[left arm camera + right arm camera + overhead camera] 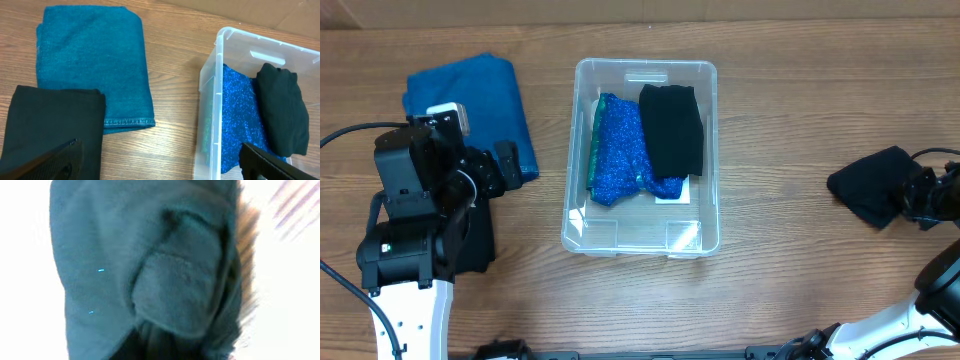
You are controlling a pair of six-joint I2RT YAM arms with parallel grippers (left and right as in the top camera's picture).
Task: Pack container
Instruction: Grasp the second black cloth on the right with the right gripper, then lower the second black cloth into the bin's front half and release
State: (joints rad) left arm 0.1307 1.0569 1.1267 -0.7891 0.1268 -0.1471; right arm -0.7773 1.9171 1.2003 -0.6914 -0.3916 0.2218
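Container [572, 150]: clear rectangular plastic bin with rounded corners, sits mid-table, long axis running away from the robot, top open. A moulded handle slot shows in the far end wall. Inside, on the left, lies a blue glittery cloth [618, 150], a thin green edge showing along its left side against the wall. On the right lies a folded black cloth [672, 130], touching the blue one. Both sit toward the far end. The near end of the floor is bare, with a white label [677, 197] partly showing under the cloths. Left of the bin, apart from it, a folded teal towel [470, 100] lies flat on the wooden table [770, 290]. Just nearer the robot, a second black cloth [50, 125] overlaps the towel's near edge, and in the overhead view the left arm covers much of it. Left gripper [160, 150]: fingers spread wide, holding nothing, hanging above the table. Right gripper [905, 195]: well right of the bin, pressed against a bunched dark cloth [870, 187]. The right wrist view is filled by blurred fabric, so whether the fingers are clamped cannot be told.
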